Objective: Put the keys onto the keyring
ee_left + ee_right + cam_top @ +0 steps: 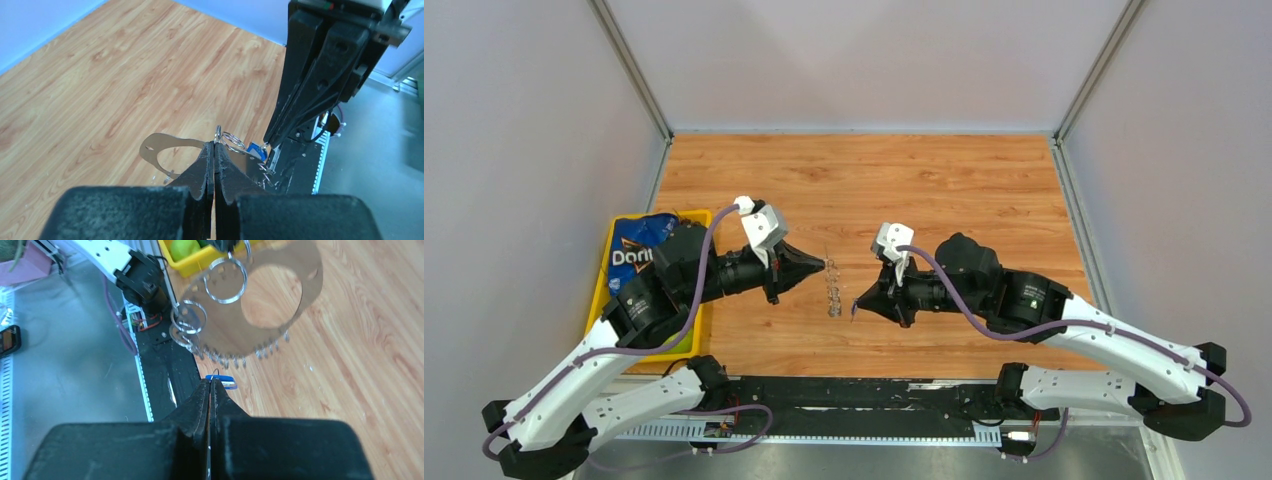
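The keyring is a large flat silver hoop with a jagged fringe, hanging edge-on above the table in the top view. My left gripper is shut on a small split ring at its rim. In the left wrist view the hoop sticks out left of the shut tips, with small split rings beside them. My right gripper is shut on the key, whose blue head shows at its tips. The key is just below the hoop's fringe, apart from it. The blue head also shows in the left wrist view.
A yellow bin with a blue Doritos bag stands at the table's left edge. Small split rings hang from the hoop. The black base rail runs along the near edge. Grey walls enclose the table.
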{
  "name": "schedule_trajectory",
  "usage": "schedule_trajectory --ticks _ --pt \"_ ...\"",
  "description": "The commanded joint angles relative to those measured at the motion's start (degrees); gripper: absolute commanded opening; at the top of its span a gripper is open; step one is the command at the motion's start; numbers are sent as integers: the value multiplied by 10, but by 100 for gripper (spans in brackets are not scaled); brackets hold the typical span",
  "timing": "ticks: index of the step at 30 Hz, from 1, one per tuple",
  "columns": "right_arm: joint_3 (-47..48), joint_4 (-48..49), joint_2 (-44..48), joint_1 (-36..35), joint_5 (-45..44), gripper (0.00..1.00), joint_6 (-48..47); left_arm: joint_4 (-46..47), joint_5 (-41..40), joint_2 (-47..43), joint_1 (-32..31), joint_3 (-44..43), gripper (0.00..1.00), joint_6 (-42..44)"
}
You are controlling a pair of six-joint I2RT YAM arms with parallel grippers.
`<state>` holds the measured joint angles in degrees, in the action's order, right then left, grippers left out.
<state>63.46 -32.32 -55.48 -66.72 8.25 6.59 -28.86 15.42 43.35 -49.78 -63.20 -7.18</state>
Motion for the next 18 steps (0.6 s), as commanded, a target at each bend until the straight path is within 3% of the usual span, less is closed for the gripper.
schedule_trajectory --ticks 1,8,18 --pt "53 14 6 -3 33 0 -44 57 49 -13 1 8 0 29" --pt "112 -5 -13 -3 33 0 -79 69 81 -15 1 16 0 44" --pt "186 -52 -53 -4 22 0 -113 52 65 -2 1 7 0 60"
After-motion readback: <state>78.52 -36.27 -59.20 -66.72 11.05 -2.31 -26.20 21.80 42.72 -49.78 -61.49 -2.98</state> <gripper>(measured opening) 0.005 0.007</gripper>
